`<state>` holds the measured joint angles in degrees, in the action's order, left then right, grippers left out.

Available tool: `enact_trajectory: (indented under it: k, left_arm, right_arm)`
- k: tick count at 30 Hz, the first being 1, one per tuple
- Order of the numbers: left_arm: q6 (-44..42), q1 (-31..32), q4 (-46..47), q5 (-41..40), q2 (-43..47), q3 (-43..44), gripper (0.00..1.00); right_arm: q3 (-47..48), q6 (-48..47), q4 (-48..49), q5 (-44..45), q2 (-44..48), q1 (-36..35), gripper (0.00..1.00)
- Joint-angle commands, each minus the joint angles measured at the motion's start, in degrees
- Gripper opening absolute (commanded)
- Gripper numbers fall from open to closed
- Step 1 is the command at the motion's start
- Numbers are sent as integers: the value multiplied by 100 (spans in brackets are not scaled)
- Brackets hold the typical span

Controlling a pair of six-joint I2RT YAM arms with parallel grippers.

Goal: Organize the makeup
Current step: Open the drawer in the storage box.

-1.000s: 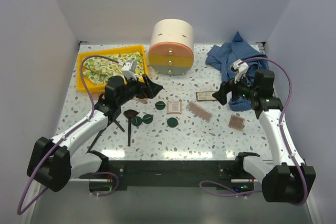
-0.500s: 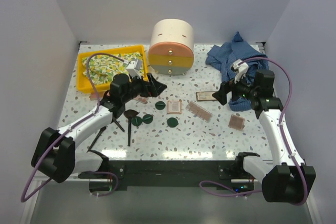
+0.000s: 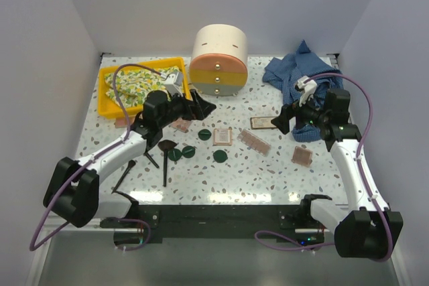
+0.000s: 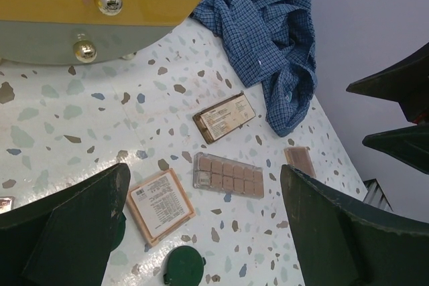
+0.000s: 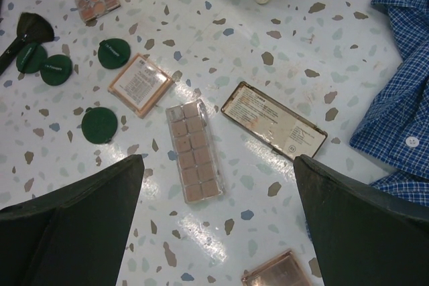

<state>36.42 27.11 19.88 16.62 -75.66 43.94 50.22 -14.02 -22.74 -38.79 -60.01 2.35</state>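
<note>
Watching left gripper point(image 3: 203, 109) hovering just in front of the round drawer unit point(image 3: 218, 60), with jaws gaping wide and gripping nothing. Finding right gripper point(image 3: 282, 120) hanging beside the blue cloth point(image 3: 300, 72), with jaws equally wide, also carrying nothing. Counting 4 dark green discs point(image 3: 204, 134) lying loose midway across the speckled table point(image 3: 268, 179), 2 of them touching, just beside the fan brush point(image 3: 165, 160). Spotting 2 thin brushes point(image 3: 150, 159) lying left of it, by the left arm. Logging palettes lying scattered between the grippers: square palette point(image 3: 222, 136), long palette point(image 3: 254, 141) just beside it, label-up palette point(image 3: 262, 122) near the right gripper, small palette point(image 3: 301, 156) closer to the right arm, half-hidden palette point(image 3: 179, 125) under the left arm. Noting yellow tray point(image 3: 106, 102) holding the leaf-patterned cloth point(image 3: 134, 85).
</note>
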Motion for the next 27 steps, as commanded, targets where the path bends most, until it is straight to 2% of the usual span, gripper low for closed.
enact_trajectory:
  k: [1, 22, 27]
  left_arm:
    - [67, 40, 420, 104, -177, 264, 100]
    - [295, 48, 763, 254, -863, 765, 100]
    - [427, 48, 939, 342, -1257, 1072, 99]
  right_arm:
    - [67, -74, 95, -147, -11, 2, 99]
    - [76, -83, 86, -164, 15, 2, 99]
    - [76, -83, 77, -164, -2, 2, 99]
